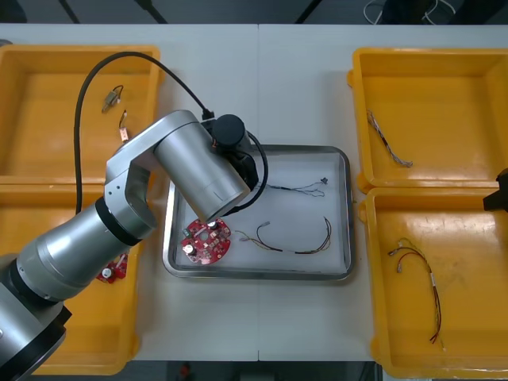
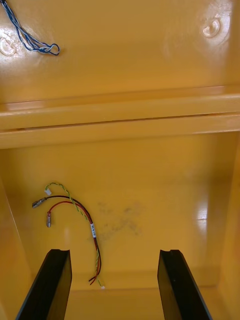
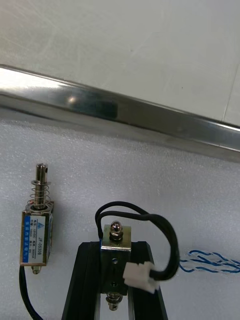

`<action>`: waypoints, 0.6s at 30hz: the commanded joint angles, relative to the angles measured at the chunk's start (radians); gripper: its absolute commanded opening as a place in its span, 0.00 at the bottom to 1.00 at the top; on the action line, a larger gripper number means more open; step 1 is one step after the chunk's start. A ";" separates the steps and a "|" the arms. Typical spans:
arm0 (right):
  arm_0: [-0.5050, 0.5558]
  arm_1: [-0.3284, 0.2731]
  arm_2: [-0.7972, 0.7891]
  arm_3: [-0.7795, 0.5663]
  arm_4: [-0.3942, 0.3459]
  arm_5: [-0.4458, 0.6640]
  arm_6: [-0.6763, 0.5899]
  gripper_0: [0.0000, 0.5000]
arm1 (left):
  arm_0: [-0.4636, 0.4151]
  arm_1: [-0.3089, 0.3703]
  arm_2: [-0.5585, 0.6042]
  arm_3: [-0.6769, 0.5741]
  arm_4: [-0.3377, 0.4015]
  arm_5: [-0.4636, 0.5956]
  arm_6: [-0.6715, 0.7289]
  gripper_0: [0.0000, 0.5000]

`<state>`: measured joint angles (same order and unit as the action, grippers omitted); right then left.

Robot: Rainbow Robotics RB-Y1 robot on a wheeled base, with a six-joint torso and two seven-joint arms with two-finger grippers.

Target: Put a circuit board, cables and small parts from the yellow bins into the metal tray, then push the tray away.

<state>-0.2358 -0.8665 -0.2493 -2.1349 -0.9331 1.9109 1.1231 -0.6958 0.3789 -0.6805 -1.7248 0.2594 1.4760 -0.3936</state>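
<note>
Left wrist | left gripper (image 3: 116,249) pinching boxy small metal part (image 3: 116,239) | tray (image 3: 165,175) perhaps foam-lined

From above, the left arm (image 1: 190,171) hides the left gripper (image 3: 116,247), the metal tray's (image 1: 343,206) far left corner and part of a circuit board (image 1: 111,271) in the near left yellow bin (image 1: 79,333). The small metal part (image 3: 116,252) is partly hidden between the fingers (image 3: 86,285); the blue and white cable (image 3: 210,260) runs off the picture's edge
</note>
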 commanded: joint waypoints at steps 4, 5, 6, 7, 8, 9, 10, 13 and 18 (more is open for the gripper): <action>0.009 -0.011 -0.010 -0.026 -0.007 -0.007 0.035 1.00 | 0.016 -0.028 -0.040 -0.012 -0.019 -0.003 0.108 0.04; 0.009 -0.011 -0.010 -0.026 -0.007 -0.007 0.035 1.00 | 0.019 -0.028 -0.040 -0.013 -0.019 -0.002 0.108 0.04; 0.009 -0.011 -0.010 -0.026 -0.007 -0.007 0.035 1.00 | 0.022 -0.028 -0.040 -0.012 -0.023 0.001 0.110 0.05; 0.009 -0.011 -0.010 -0.026 -0.007 -0.007 0.035 1.00 | 0.022 -0.028 -0.040 -0.012 -0.029 0.004 0.110 0.07; 0.009 -0.011 -0.010 -0.026 -0.007 -0.007 0.035 1.00 | 0.024 -0.028 -0.040 -0.012 -0.032 0.007 0.110 0.08; 0.009 -0.011 -0.010 -0.026 -0.007 -0.007 0.035 1.00 | 0.024 -0.028 -0.040 -0.012 -0.040 0.012 0.110 0.09; 0.009 -0.011 -0.010 -0.026 -0.007 -0.007 0.035 1.00 | 0.024 -0.028 -0.040 -0.012 -0.045 0.017 0.108 0.11; 0.009 -0.011 -0.010 -0.026 -0.007 -0.007 0.035 1.00 | 0.022 -0.028 -0.040 -0.012 -0.058 0.026 0.107 0.19; 0.009 -0.011 -0.010 -0.026 -0.007 -0.007 0.035 1.00 | 0.024 -0.028 -0.040 -0.012 -0.068 0.027 0.105 0.35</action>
<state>-0.2358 -0.8665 -0.2493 -2.1349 -0.9331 1.9109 1.1232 -0.6812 0.3776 -0.7085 -1.7240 0.2080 1.4947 -0.3463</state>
